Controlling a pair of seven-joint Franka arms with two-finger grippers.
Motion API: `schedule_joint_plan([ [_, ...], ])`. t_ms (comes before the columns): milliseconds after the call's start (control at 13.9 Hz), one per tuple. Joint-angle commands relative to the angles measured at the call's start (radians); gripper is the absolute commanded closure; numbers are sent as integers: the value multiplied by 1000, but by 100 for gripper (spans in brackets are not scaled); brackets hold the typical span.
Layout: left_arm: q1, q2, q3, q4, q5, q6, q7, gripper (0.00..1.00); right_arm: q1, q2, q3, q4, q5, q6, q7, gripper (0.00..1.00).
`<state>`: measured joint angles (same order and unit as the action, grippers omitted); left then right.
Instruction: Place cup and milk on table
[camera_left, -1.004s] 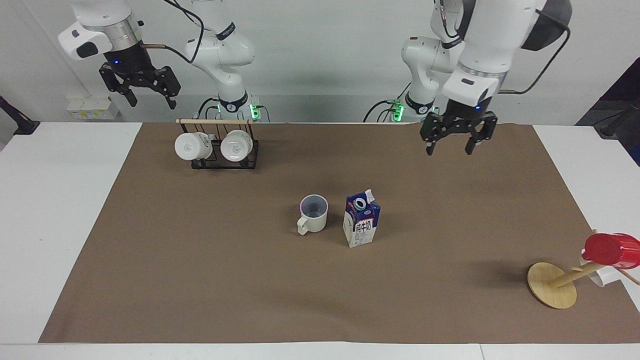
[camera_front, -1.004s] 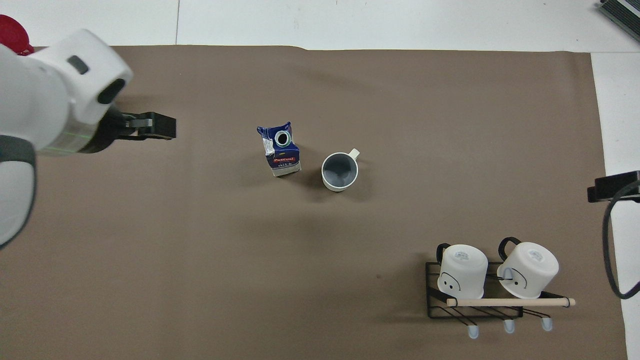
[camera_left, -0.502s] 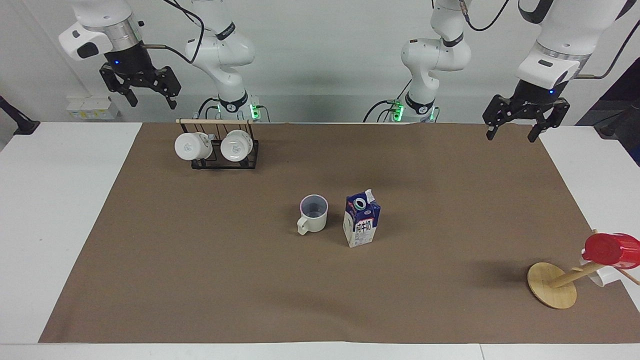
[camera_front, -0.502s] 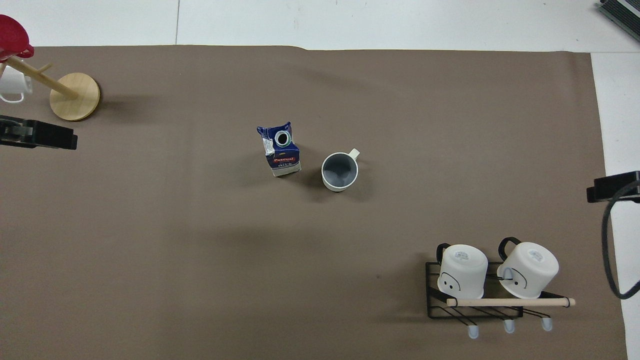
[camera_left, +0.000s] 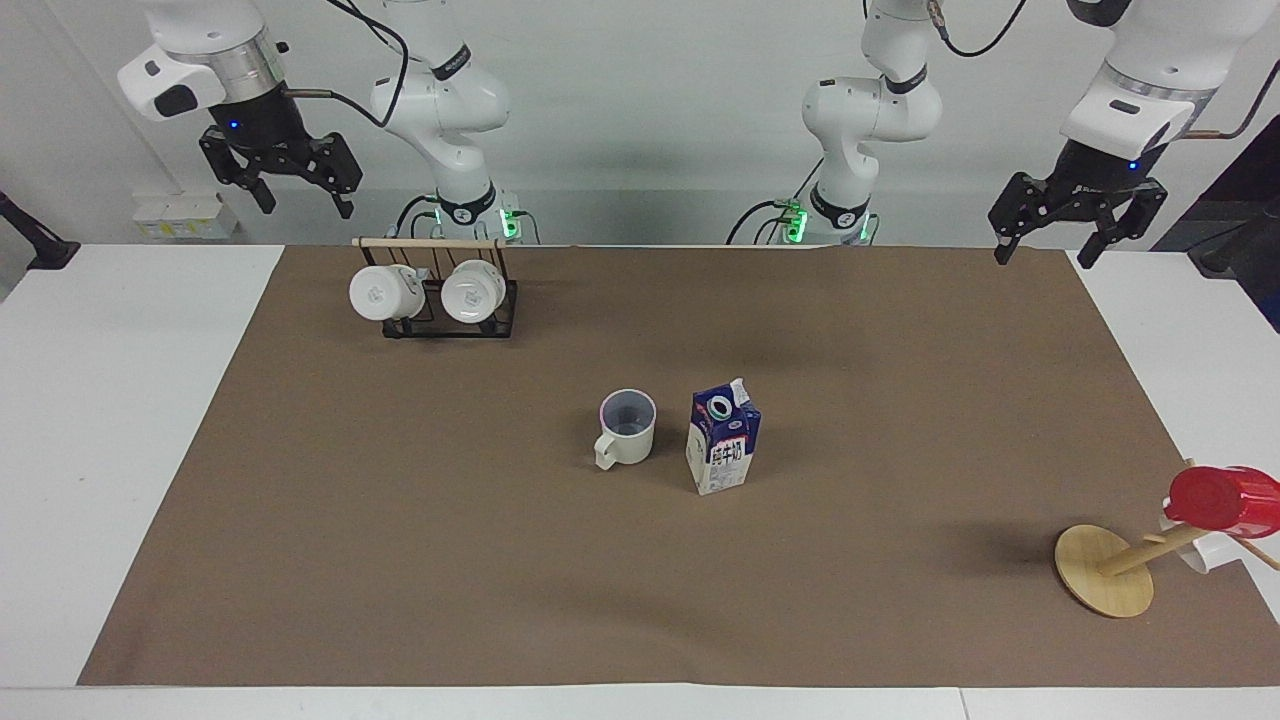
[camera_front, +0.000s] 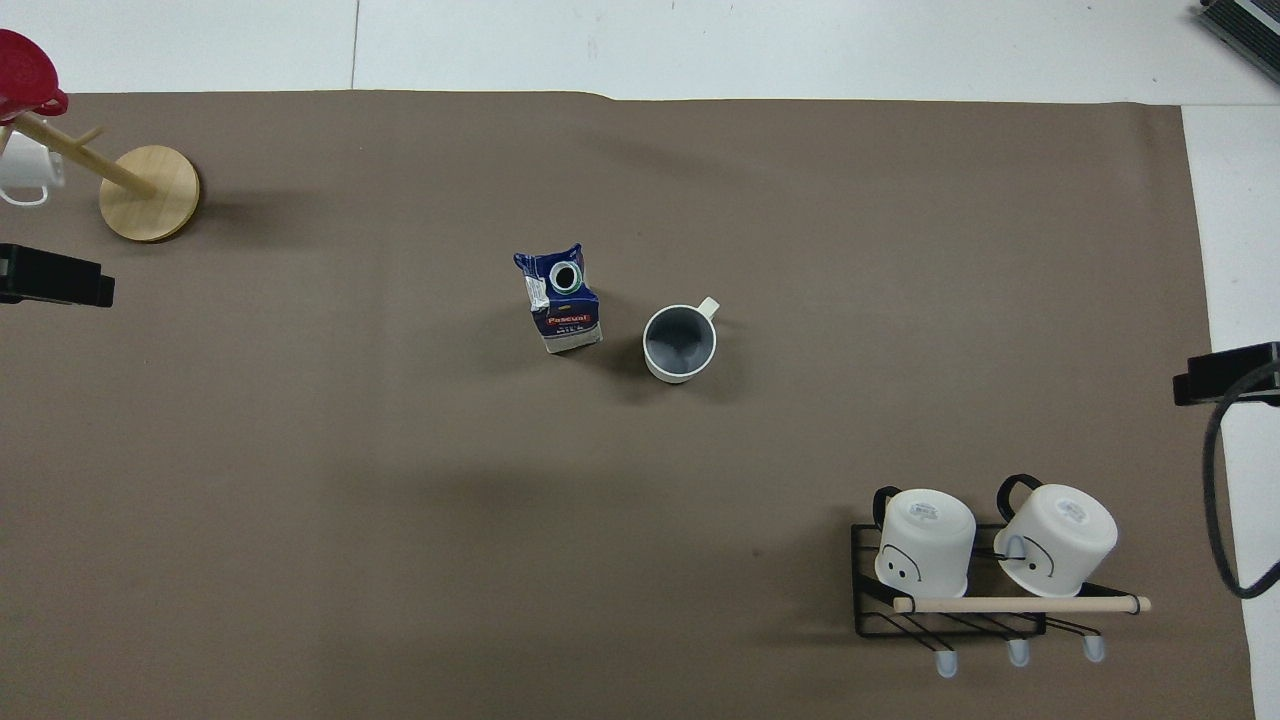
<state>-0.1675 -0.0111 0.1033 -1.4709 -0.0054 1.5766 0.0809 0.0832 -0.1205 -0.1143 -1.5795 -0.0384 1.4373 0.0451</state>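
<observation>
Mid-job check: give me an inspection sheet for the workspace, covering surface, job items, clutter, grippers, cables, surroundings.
Surface: table white, brown sheet lying flat.
Job's things: cup and milk upright side by side mid-sheet, apart.
Clutter: wire rack with two white mugs near the robots; upright wooden stand with red cup at the left arm's end.
Grippers: left gripper and right gripper raised, open, empty.
Cables: black cable on the right arm.
Surroundings: white wall.

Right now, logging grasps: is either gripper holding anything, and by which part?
Nothing is held. The left gripper and right gripper hang open and empty; cup and milk stand untouched.
</observation>
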Motion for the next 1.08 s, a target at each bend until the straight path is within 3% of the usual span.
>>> schedule_joint_plan([
  [0, 11, -4, -2, 12, -24, -24, 7, 0, -2, -27, 4, -33, -14, 15, -16, 0],
  [1004, 14, -59, -1, -55, -18, -64, 10, 0, -2, -33, 4, -40, -12, 17, -19, 0],
])
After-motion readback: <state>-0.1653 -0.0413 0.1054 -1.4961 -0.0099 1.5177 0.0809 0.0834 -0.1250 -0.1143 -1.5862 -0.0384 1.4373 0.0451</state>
